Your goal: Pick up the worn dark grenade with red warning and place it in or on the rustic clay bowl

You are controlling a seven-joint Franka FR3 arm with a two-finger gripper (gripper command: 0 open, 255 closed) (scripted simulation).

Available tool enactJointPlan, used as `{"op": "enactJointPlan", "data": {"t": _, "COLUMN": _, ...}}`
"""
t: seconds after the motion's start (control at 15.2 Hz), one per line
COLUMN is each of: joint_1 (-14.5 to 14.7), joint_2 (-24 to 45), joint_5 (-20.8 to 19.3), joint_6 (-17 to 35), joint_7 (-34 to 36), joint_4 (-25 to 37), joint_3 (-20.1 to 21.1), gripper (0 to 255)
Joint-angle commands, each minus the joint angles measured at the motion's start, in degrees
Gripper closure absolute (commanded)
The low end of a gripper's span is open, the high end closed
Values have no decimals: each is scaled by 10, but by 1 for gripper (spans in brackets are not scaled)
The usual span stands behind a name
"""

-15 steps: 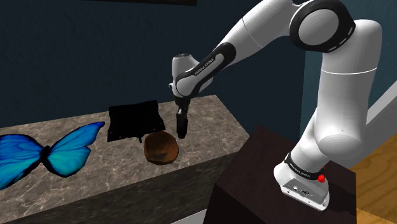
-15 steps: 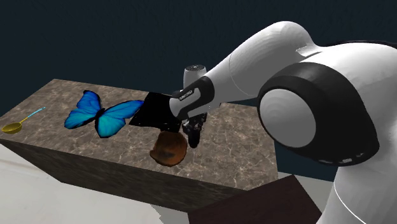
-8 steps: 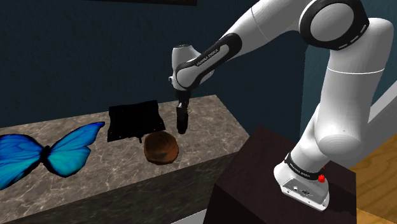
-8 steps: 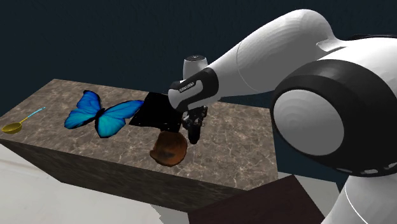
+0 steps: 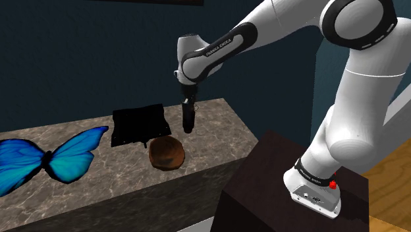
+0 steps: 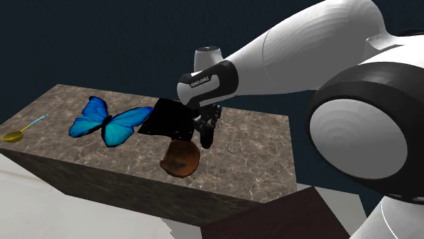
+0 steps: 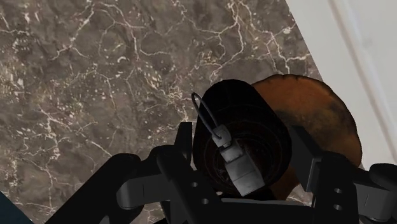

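In the shoulder view the end effector (image 5: 188,125) hangs above the counter (image 5: 220,128), just beyond the reddish-brown clay bowl (image 5: 166,153) and higher than its rim. Whatever is at the fingertips is dark against dark, so the grip cannot be read from here. A flat black object (image 5: 137,125) and a blue butterfly (image 5: 49,158) lie further along the counter.

In the second exterior view the end effector (image 6: 206,139) is raised off the marble, just beside the bowl (image 6: 180,159) and towards this view's right. It is not over the bowl's centre.

In the wrist view the two fingers (image 7: 184,143) are closed on the dark grenade (image 7: 254,137) and clasp its body from both sides. The grenade is airborne, with the bowl (image 7: 321,108) partly hidden behind it and offset to one side.

The grenade's long axis runs roughly along the fingers, so it is near vertical. Its ring and grey lever end point back towards the camera and its base points down at the counter. No red marking is visible from this end.

I judge this to be the carry step: the grenade is lifted but not yet placed. The next move calls for a short sideways shift to centre it over the bowl. After that come a descent and a release low enough that the round body settles and does not roll out.
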Motion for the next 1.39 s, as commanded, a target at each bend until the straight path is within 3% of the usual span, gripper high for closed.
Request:
{"op": "enactJointPlan", "data": {"t": 0.0, "joint_1": -1, "joint_2": -9, "joint_5": 0, "joint_6": -15, "joint_7": 0, "joint_4": 6, "joint_3": 0, "gripper": 255}}
{"op": "enactJointPlan", "data": {"t": 0.33, "joint_1": 20, "joint_2": 9, "joint_5": -3, "joint_6": -47, "joint_7": 35, "joint_4": 57, "joint_3": 12, "gripper": 255}}
{"op": "enactJointPlan", "data": {"t": 0.92, "joint_1": 83, "joint_2": 105, "joint_5": -19, "joint_6": -137, "joint_7": 132, "joint_4": 249, "joint_3": 40, "gripper": 255}}
{"op": "enactJointPlan", "data": {"t": 1.32, "joint_1": 84, "joint_2": 122, "joint_5": -20, "joint_6": -98, "joint_7": 131, "joint_4": 226, "joint_3": 39, "gripper": 255}}
